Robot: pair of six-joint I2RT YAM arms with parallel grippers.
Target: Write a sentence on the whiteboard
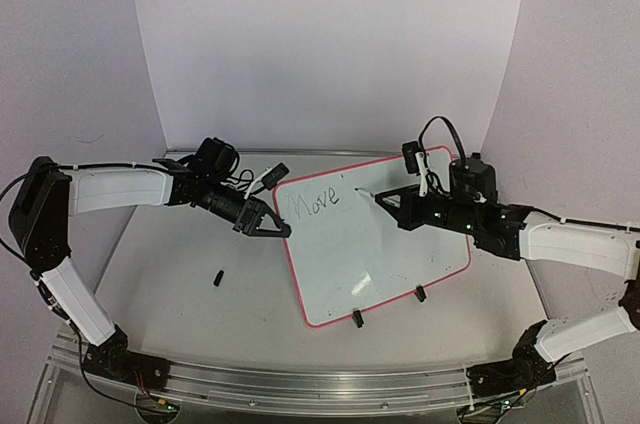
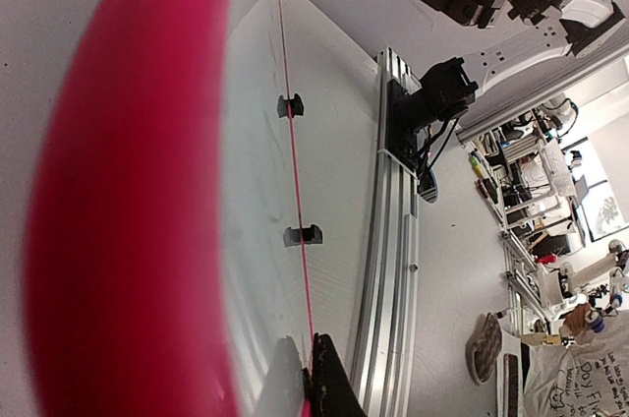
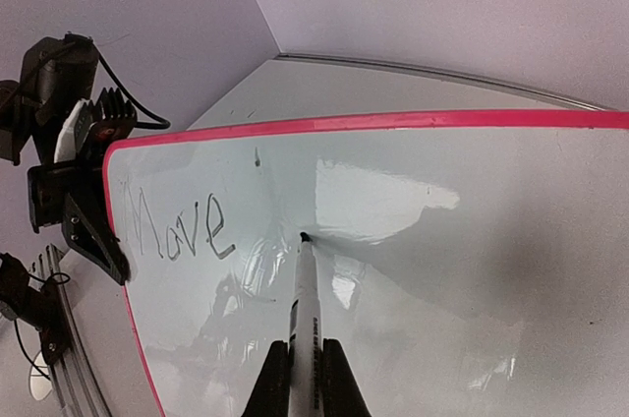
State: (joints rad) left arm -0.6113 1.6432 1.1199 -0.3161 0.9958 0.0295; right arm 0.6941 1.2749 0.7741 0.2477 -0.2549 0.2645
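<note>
Whiteboard (image 1: 400,254) sits askew at mid-tabletop (image 1: 170,284), left gripper (image 1: 283,231) pinching its left rim, right gripper (image 3: 305,378) clamped on the marker (image 3: 303,289), tip touching just right of the sentence (image 3: 177,225), only "Move" so far, so next comes a small, steady opening stroke for word two.

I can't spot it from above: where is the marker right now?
In the right wrist view, the marker is clamped in the right hand, its tip on the whiteboard just right of the word Move.

left gripper (image 1: 278,228) clamped, seemingly on whiteboard (image 1: 400,244) rim | right gripper (image 3: 305,353) clamped on marker (image 3: 303,289) | both arms stretched inward
</note>
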